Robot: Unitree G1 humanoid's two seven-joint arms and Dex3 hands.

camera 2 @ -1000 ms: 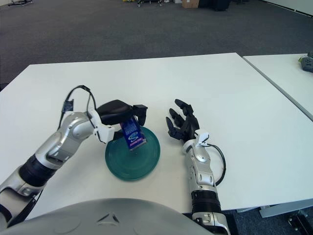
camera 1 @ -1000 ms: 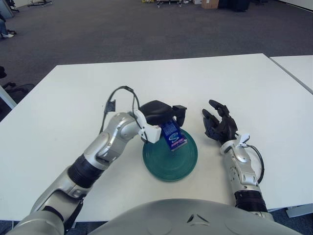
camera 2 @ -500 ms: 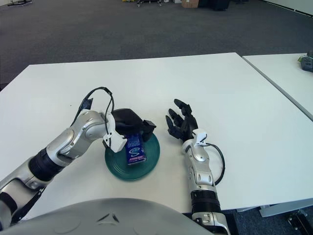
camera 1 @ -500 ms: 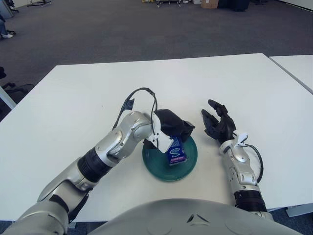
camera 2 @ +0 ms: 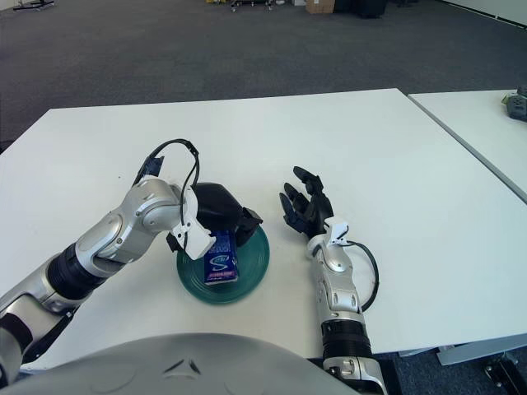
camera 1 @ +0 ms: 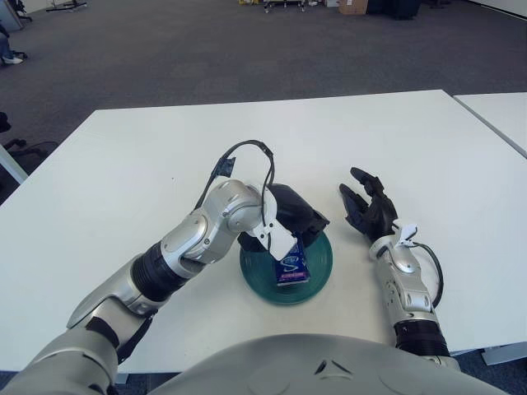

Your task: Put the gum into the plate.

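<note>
The gum (camera 1: pixel 292 267), a small blue pack, lies tilted inside the dark green plate (camera 1: pixel 319 265) near the table's front middle. My left hand (camera 1: pixel 298 224) is bent down over the plate's far side. Its fingers are curled on the pack's upper end, and the pack's lower end rests on the plate. The hand hides the plate's far left rim. My right hand (camera 1: pixel 367 210) rests on the table to the right of the plate, fingers spread and holding nothing.
The white table (camera 1: pixel 123 181) stretches wide on all sides of the plate. A second white table (camera 1: pixel 502 111) stands at the right across a narrow gap. A black cable (camera 1: pixel 239 152) loops above my left wrist.
My left hand has moved right and lowered over the plate. The gum went from upright above the rim to lying tilted in the plate. The right hand has not moved.
</note>
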